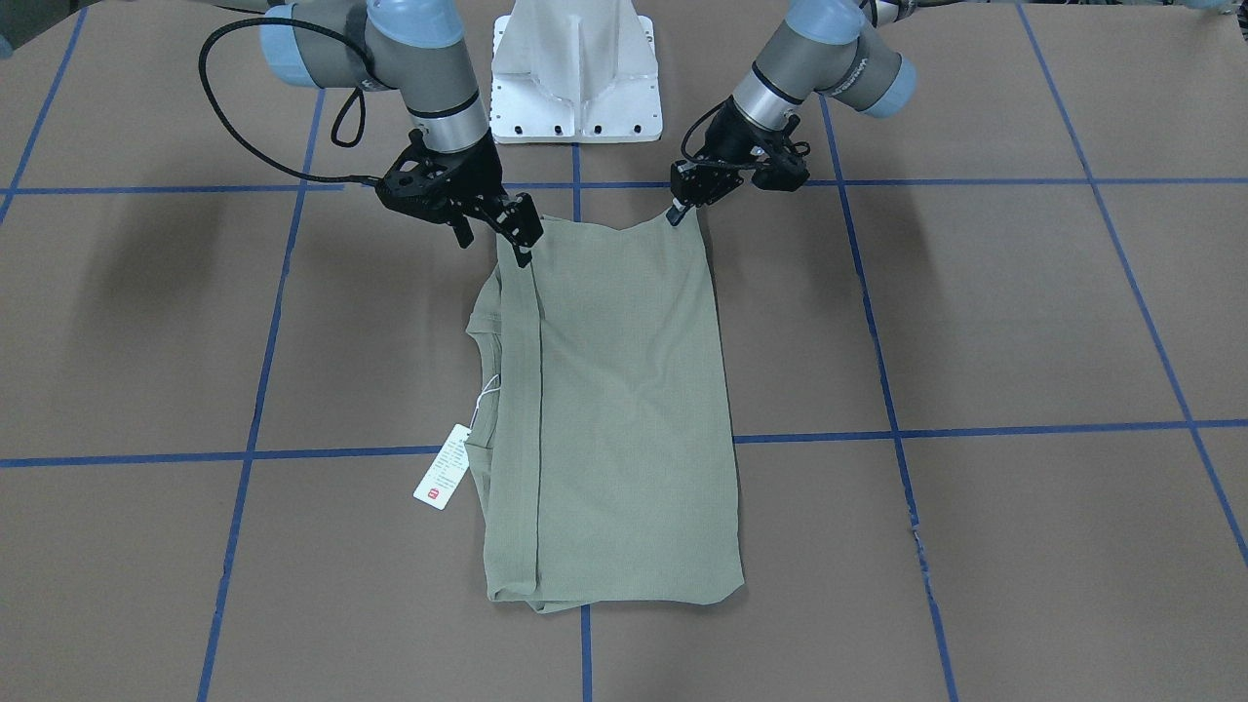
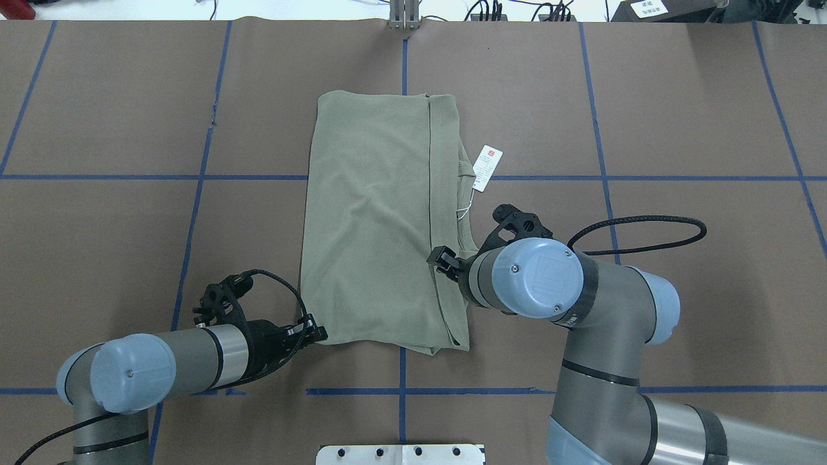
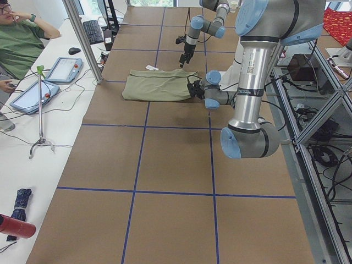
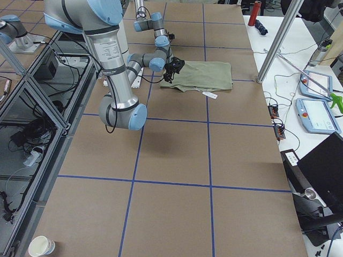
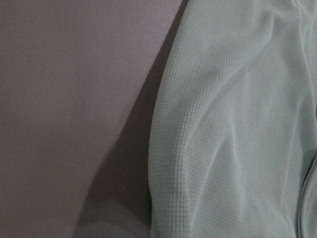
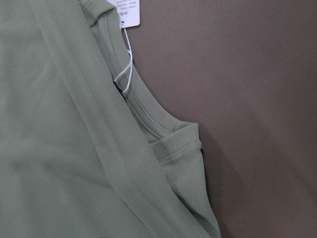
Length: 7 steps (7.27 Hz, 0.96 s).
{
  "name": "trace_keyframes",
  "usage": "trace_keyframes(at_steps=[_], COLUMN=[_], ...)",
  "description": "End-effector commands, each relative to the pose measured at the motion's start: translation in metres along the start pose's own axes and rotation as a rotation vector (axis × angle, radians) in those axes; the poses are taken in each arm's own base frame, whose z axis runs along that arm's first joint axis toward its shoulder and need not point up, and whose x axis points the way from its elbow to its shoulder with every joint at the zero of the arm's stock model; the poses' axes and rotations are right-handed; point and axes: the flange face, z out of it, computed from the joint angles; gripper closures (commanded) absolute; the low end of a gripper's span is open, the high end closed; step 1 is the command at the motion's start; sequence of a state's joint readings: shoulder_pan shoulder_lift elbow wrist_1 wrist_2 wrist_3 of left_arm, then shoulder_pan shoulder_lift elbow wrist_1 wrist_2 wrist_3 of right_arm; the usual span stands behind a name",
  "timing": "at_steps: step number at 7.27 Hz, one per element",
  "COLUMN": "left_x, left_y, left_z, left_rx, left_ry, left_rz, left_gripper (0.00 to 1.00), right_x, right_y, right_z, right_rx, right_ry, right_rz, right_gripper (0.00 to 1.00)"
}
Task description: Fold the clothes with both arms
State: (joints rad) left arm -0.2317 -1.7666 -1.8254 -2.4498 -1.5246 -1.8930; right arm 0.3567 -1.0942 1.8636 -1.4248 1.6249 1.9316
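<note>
The sage-green shirt (image 1: pixel 624 390) lies folded into a long rectangle on the brown table, with a ribbed band running down one side. Its collar (image 6: pixel 148 119) and white hang tag (image 2: pixel 488 165) stick out on the robot's right. My left gripper (image 1: pixel 677 212) sits low at the shirt's near corner (image 2: pixel 326 337) and looks shut on it, with that corner pulled up slightly. My right gripper (image 1: pixel 497 244) hovers above the band (image 2: pixel 438 194) near the shirt's near edge. Its fingers look spread and hold nothing. Neither wrist view shows any fingers.
The white pedestal base (image 1: pixel 575 68) stands just behind the shirt's near edge. Blue tape lines (image 1: pixel 975 429) cross the brown table cover. A person (image 3: pixel 22 38) sits at a side desk with tablets (image 3: pixel 63 69). A paper cup (image 4: pixel 40 246) stands on the table.
</note>
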Motion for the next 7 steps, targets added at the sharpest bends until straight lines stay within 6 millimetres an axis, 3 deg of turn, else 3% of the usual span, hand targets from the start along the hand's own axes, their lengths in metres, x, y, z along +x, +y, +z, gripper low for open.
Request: trace_keyframes(at_steps=[1, 5, 7], left_x=[0.002, -0.002, -0.001], left_y=[0.0, -0.001, 0.0], left_z=[-0.001, -0.001, 0.0], left_rx=[0.0, 0.0, 0.0], left_ry=[0.004, -0.002, -0.002], left_rz=[0.0, 0.0, 0.0], left_gripper=[1.0, 1.0, 1.0], right_x=[-0.011, 0.006, 0.01], right_y=[0.029, 0.063, 0.068], right_z=[0.03, 0.039, 0.045], right_rx=[-0.027, -0.031, -0.016], right_ry=[0.046, 0.066, 0.071], right_rz=[0.056, 0.04, 0.033], right_gripper=[0.05, 0.05, 0.05])
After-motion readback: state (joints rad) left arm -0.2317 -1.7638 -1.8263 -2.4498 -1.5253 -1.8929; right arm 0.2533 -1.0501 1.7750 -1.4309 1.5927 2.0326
